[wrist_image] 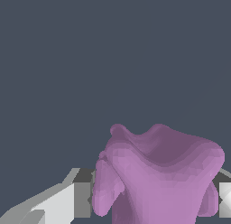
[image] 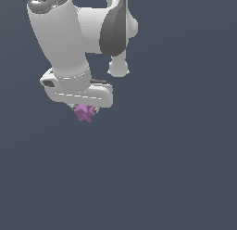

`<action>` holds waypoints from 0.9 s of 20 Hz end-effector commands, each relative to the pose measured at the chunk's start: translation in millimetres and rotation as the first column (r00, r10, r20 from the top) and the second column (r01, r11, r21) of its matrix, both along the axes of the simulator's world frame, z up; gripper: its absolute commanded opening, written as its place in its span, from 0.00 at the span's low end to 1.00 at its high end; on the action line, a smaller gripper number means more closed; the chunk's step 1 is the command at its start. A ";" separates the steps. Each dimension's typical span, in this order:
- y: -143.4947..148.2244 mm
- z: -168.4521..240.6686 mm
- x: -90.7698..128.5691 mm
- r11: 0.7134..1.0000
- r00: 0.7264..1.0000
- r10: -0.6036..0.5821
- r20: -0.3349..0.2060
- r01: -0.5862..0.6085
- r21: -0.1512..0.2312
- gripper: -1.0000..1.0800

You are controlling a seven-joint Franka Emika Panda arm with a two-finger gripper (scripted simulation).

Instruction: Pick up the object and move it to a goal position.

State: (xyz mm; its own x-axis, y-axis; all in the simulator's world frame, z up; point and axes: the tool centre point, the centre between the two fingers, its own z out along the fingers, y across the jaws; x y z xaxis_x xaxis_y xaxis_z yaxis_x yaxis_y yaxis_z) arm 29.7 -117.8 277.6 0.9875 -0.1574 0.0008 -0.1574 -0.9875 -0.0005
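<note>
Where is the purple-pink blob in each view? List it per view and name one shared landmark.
Exterior view: the purple-pink blob sits upper left of centre, just under the white hand.
Wrist view: it fills the lower right, between the fingers.
Shared landmark: the hand, right against the blob.

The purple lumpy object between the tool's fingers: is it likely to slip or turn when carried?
The object looks knobbly, so the tool probably bears on few spots and it may twist. Its matte surface suggests modest grip. It seems small beside the tool, so likely light.
</note>
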 end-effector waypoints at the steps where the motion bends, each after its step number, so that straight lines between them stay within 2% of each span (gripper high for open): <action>1: -3.9 25.7 -6.8 1.000 1.000 0.000 -0.001 0.000 0.000 0.00; 9: -13.4 84.0 -18.7 1.000 1.000 0.000 -0.001 0.000 0.000 0.00; 18: -16.3 101.3 -20.6 1.000 1.000 0.000 -0.001 0.000 0.000 0.00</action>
State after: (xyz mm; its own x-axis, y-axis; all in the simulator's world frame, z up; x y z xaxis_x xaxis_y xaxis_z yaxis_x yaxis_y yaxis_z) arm 8.9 -134.1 378.9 0.9875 -0.1574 0.0013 -0.1574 -0.9875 0.0001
